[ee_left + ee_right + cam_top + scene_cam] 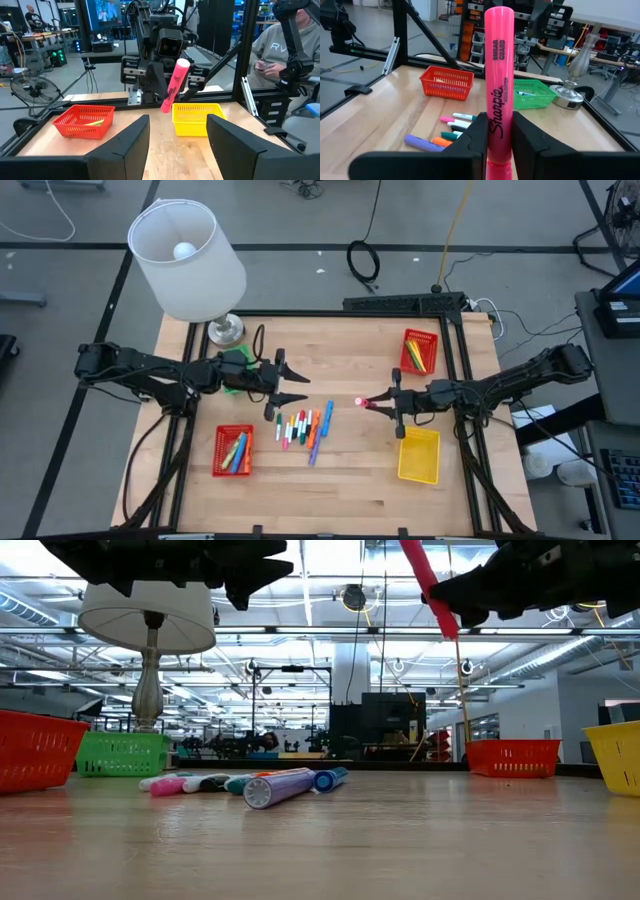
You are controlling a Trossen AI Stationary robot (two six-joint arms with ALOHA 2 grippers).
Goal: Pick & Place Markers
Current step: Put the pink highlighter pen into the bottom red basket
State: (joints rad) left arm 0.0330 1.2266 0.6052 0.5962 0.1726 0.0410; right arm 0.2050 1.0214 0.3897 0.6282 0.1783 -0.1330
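Several markers (pixel 305 426) lie loose mid-table, also seen in the low view (pixel 262 784) and right wrist view (pixel 451 131). My right gripper (pixel 386 402) hovers right of them, shut on a pink marker (pixel 499 70), which also shows in the left wrist view (pixel 175 85) and low view (pixel 430 585). My left gripper (pixel 288 384) hovers open just beyond the pile's far left, right of the green basket (pixel 237 365), its fingers (pixel 131 142) with nothing between them. My right gripper pinches the pink marker's barrel (pixel 499 127) near its rear end between the two fingers (pixel 476 140). The fingers come level from the table's right and lie across the marker. The marker sticks out past the fingertips toward the left arm, tilted, clear of the table.
A red basket (pixel 233 448) with markers sits near left, another red basket (pixel 420 350) with markers far right, and a yellow basket (pixel 418 455) near right below my right arm. A white-shaded lamp (pixel 190 260) stands at the far left corner. A seated person (pixel 280 50) is beyond the table.
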